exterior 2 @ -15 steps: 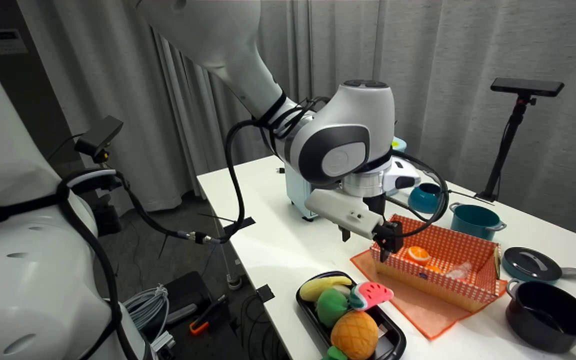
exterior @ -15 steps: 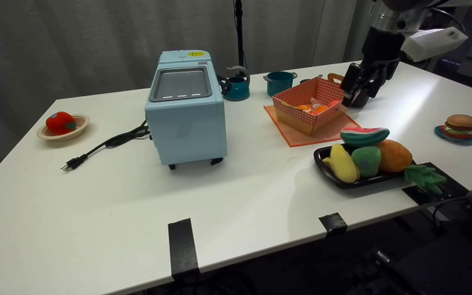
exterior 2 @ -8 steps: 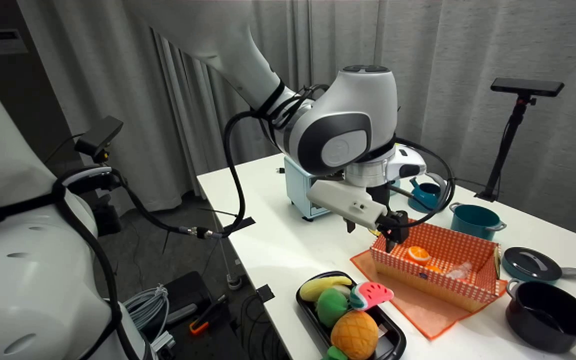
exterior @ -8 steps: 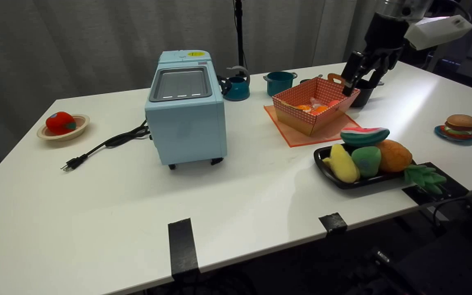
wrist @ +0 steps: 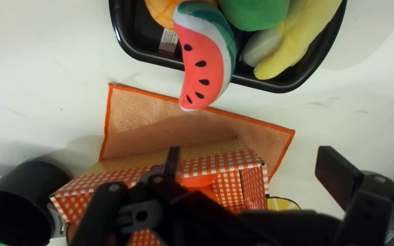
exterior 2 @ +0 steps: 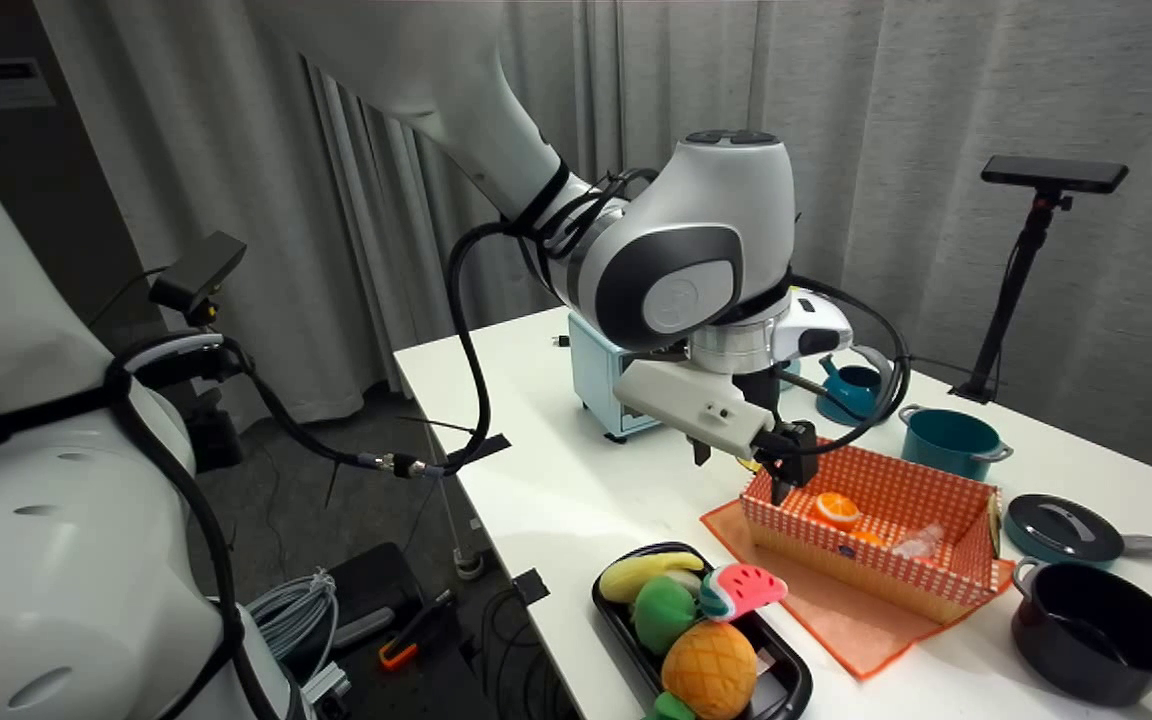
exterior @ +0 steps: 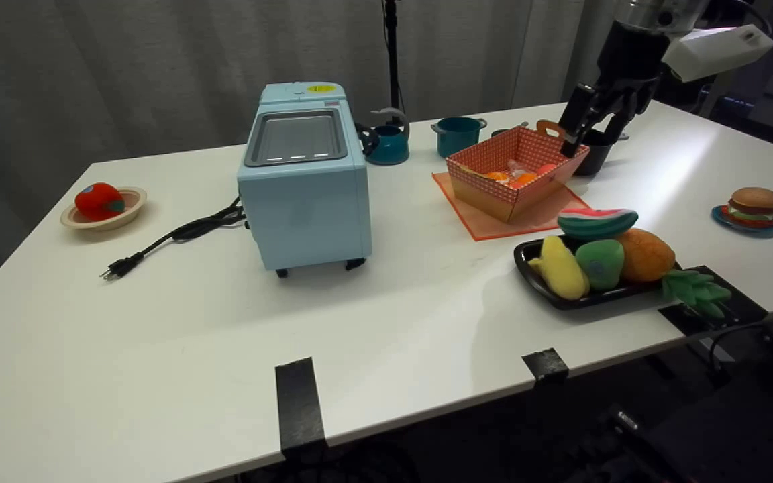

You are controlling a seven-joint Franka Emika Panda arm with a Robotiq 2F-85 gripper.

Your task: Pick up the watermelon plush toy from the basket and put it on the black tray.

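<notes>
We've got the watermelon plush (wrist: 205, 65) sitting on the black tray (wrist: 140, 34), one end poking past its rim toward the basket (exterior 2: 858, 572). Our jaws hang spread wide, higher than the tray.

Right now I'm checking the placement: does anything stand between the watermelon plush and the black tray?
Nothing visible does: the watermelon plush already lies over the black tray, one end jutting past its rim. Whether the pineapple toy and green toy beside it prop it up is unclear.
</notes>
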